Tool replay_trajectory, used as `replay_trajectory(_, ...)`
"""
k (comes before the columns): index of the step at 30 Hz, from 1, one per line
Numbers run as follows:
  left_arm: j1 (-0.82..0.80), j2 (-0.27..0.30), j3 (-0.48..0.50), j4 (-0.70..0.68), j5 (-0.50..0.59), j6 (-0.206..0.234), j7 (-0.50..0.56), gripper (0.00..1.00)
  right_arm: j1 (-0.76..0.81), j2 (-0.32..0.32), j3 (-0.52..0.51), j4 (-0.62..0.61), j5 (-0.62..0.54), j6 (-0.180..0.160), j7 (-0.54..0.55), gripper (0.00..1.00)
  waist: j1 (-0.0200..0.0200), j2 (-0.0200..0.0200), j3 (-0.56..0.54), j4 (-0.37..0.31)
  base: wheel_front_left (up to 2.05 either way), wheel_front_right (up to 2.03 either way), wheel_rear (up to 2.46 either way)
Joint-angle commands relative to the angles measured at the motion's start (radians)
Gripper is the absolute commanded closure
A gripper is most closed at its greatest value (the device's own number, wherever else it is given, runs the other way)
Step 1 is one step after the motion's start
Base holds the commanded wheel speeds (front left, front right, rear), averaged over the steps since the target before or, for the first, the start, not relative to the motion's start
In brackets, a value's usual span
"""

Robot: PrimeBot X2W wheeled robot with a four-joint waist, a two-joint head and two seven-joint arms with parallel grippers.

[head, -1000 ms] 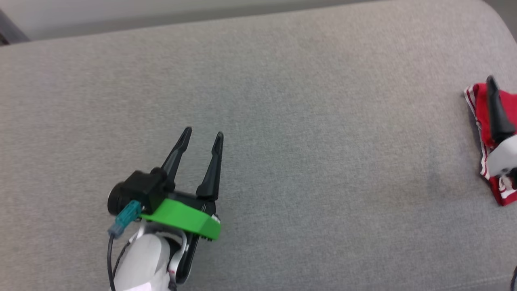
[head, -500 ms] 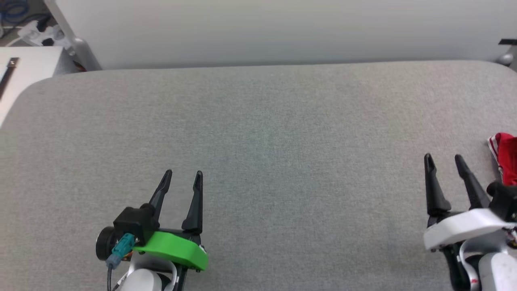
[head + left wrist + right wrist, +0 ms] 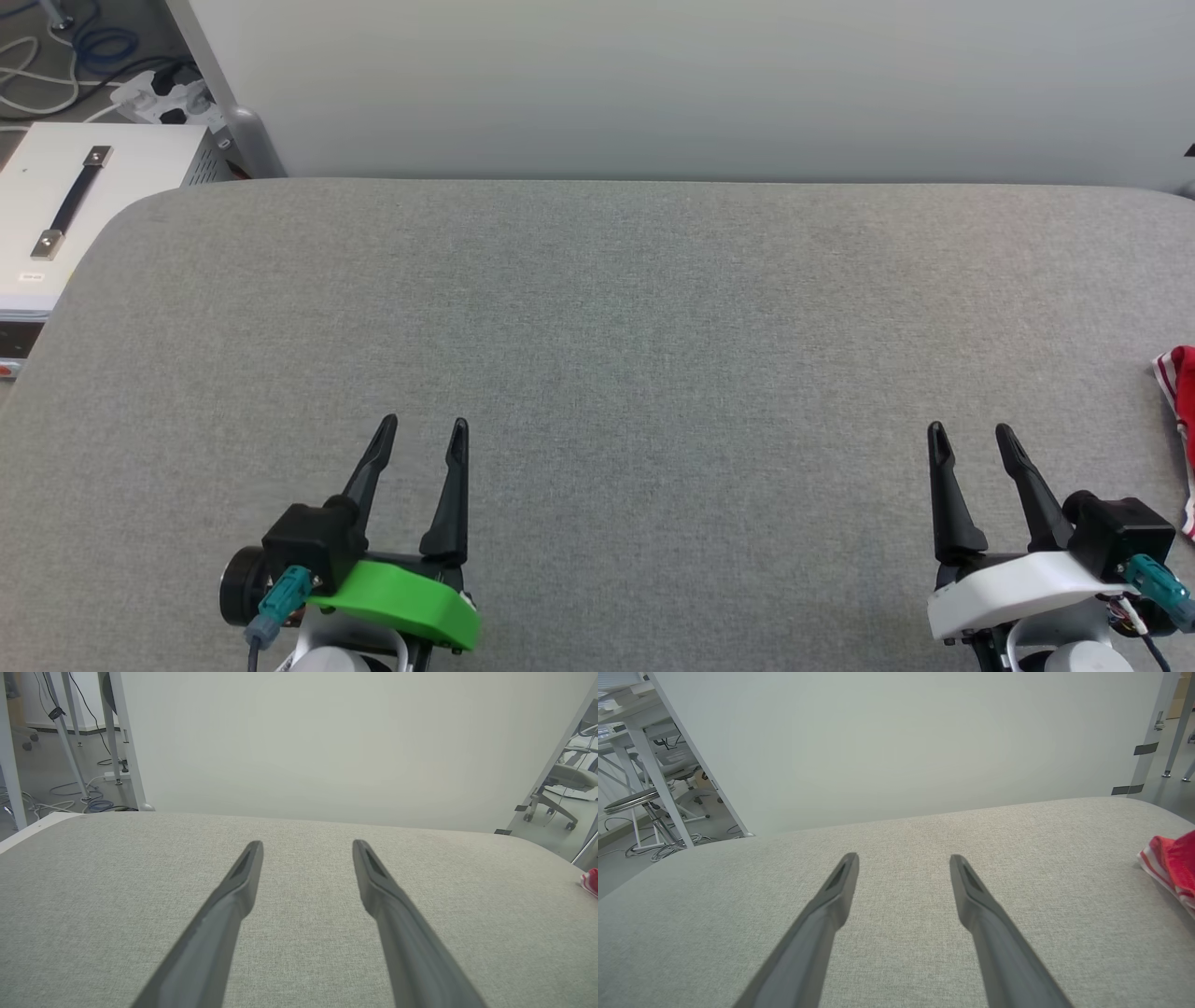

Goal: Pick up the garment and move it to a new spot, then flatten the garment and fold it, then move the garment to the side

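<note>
The right gripper has left the red stripe-trimmed fabric garment at the right; both it and the left gripper gape empty, suggesting completion.

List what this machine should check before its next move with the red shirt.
1. left pincer open and empty: ok.
2. right pincer open and empty: ok.
3. shirt lies on the table, to the right of the right pincer: ok.
4. shirt fully in the head view: not ok, cut off at the right edge.
5. shirt folded flat: cannot tell, too little of it shows.
</note>
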Motion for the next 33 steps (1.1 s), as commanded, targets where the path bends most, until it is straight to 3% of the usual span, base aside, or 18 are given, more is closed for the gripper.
replay_trajectory(1,0.015,-0.007,-0.003,-0.001,0.003,-0.007,-0.006,0.00,-0.002,0.007,0.003,0.005,-0.007,-0.001,-0.009,0.00,0.0001,0.0000,0.001,-0.001,0.00,0.00,0.00)
replay_trajectory(29,0.007,-0.008,-0.012,0.001,-0.013,-0.010,-0.006,0.00,-0.016,0.013,-0.001,0.025,-0.002,-0.001,-0.025,0.00,0.0001,0.0000,0.007,-0.009,0.00,0.00,0.00)
replay_trajectory(30,0.000,-0.002,-0.014,0.005,-0.010,-0.007,0.001,1.00,-0.002,0.011,-0.003,0.023,-0.005,0.000,-0.016,1.00,0.0001,0.0000,0.007,-0.009,0.00,0.00,0.00)
replay_trajectory(33,0.000,0.000,-0.014,0.005,-0.009,-0.007,0.002,1.00,-0.001,0.011,-0.005,0.023,-0.005,0.000,-0.015,1.00,0.0001,0.0000,0.007,-0.009,0.00,0.00,0.00)
